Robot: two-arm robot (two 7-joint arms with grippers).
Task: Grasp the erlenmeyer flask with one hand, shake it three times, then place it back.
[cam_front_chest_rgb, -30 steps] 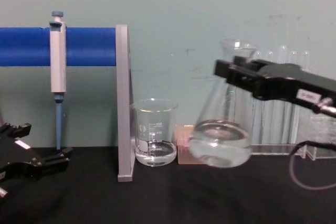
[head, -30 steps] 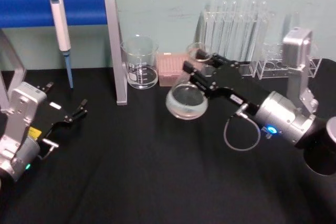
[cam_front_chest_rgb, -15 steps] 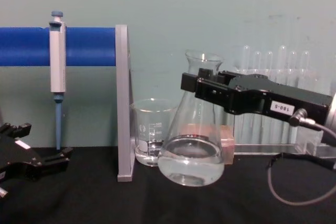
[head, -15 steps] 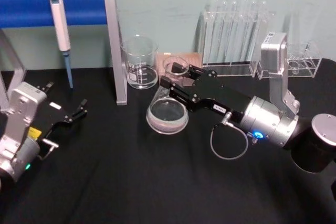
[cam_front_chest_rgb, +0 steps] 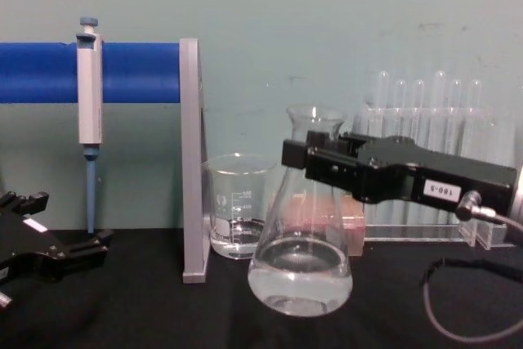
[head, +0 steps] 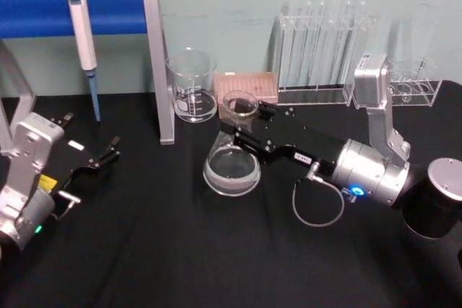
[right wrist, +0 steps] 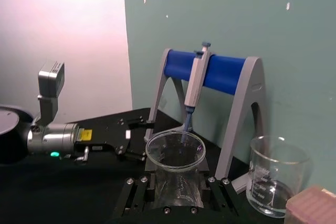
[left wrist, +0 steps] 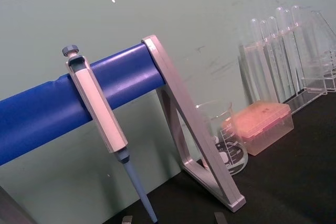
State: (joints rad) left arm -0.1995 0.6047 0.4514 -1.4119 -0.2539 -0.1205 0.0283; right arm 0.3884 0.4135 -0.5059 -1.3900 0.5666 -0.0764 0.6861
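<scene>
Erlenmeyer flask (cam_front_chest_rgb: 301, 271): upright, base in the air well above black table (cam_front_chest_rgb: 163, 316) near beaker (cam_front_chest_rgb: 239, 210), neck clamped by right gripper (cam_front_chest_rgb: 315, 161); release apparently outstanding; left gripper (cam_front_chest_rgb: 69, 222) parked table-left, jaws apart.

To my left a pipette (head: 83, 30) hangs upright from a blue bar (head: 36, 11) on grey legs (head: 160, 70). A glass beaker (head: 193, 86) stands just beside one leg. Farther right along the wall are a pink box (head: 254, 84) and a rack of test tubes (head: 317, 45), all on black cloth (head: 180, 250).
</scene>
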